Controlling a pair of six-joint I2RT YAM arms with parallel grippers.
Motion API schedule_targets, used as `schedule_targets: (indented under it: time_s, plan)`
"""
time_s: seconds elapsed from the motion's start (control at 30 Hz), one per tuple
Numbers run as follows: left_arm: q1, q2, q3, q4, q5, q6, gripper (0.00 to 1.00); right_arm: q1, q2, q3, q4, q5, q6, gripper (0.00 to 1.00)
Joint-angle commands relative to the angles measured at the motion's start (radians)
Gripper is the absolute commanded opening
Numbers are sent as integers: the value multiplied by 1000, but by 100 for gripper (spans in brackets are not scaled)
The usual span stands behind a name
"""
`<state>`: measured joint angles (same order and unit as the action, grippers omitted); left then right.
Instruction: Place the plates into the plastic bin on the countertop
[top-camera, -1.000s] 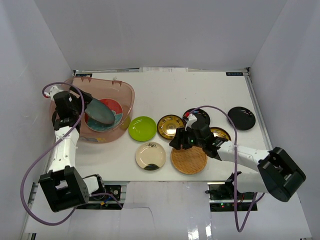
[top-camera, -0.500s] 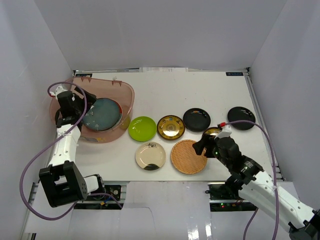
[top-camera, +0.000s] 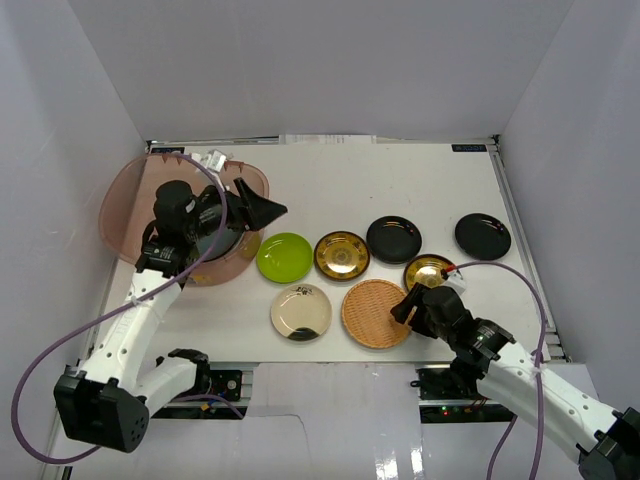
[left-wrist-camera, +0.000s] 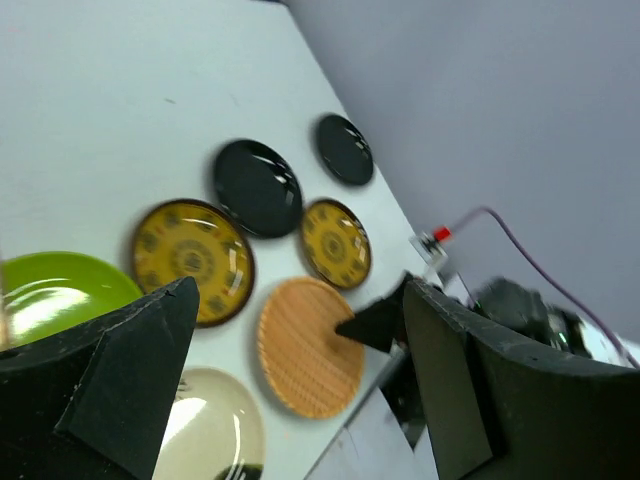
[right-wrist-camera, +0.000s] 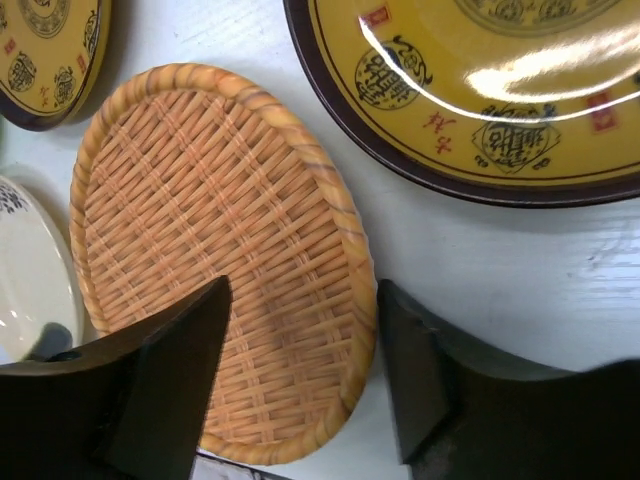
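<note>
The plastic bin (top-camera: 125, 195) stands at the far left of the countertop (top-camera: 400, 185); my left arm hides most of what lies in it. My left gripper (top-camera: 258, 210) (left-wrist-camera: 298, 300) is open and empty, above the bin's right rim, facing the row of plates. On the countertop lie a lime green plate (top-camera: 284, 257) (left-wrist-camera: 50, 295), a gold plate (top-camera: 342, 254) (left-wrist-camera: 192, 258), two black plates (top-camera: 393, 240) (top-camera: 483, 236), a smaller gold plate (top-camera: 432, 271) (right-wrist-camera: 480, 90), a cream plate (top-camera: 301, 311) and a woven plate (top-camera: 375, 315) (right-wrist-camera: 200, 290). My right gripper (top-camera: 405, 308) (right-wrist-camera: 303, 290) is open, its fingers astride the woven plate's right rim.
White walls close in the countertop on the left, the back and the right. The right arm's purple cable (top-camera: 500, 275) loops over the near right part of the table. The near table edge runs just below the woven and cream plates.
The left gripper let a teal plate go into the bin, then swung right, out over the bin's rim. The right arm moved to the woven plate's right edge.
</note>
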<state>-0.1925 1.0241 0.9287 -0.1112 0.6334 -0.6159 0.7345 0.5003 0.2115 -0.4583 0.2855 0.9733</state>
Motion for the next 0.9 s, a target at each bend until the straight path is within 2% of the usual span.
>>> schedule_targets:
  time_s: [0.0, 0.07, 0.2, 0.3, 0.37, 0.47, 0.53, 0.67, 0.77, 0.8, 0.87]
  plan:
    - [-67, -44, -68, -21, 149, 61, 93, 0, 32, -84, 39, -42, 73, 63]
    - [-96, -70, -99, -21, 147, 64, 93, 0, 3, -98, 61, -36, 97, 53]
    - [-105, -93, -119, -33, 134, 73, 93, 0, -40, -98, 12, -9, 116, 23]
    - [-107, -108, -93, -33, 123, 79, 93, 0, -88, -87, -39, 1, 128, 8]
    - [-108, -119, -74, -33, 124, 81, 93, 2, -123, -63, -78, 1, 120, 8]
    - [-108, -145, -31, -30, 129, 90, 93, 0, -146, 79, -138, -2, 52, 8]
    - [-108, -188, -15, 5, 118, 88, 93, 0, -138, 243, -154, 4, -23, 8]
    - [-108, -272, 13, 44, 62, 97, 95, 0, -16, 500, -158, 6, -143, 8]
    - [-108, -335, 18, 83, 11, 82, 95, 0, 88, 600, -25, -87, -218, 8]
    - [-108, -352, 19, 94, -1, 78, 95, 0, 116, 612, 91, -116, -231, 8]
    - [-108, -392, 27, 129, -40, 70, 96, 0, 226, 656, 203, -188, -260, 8]
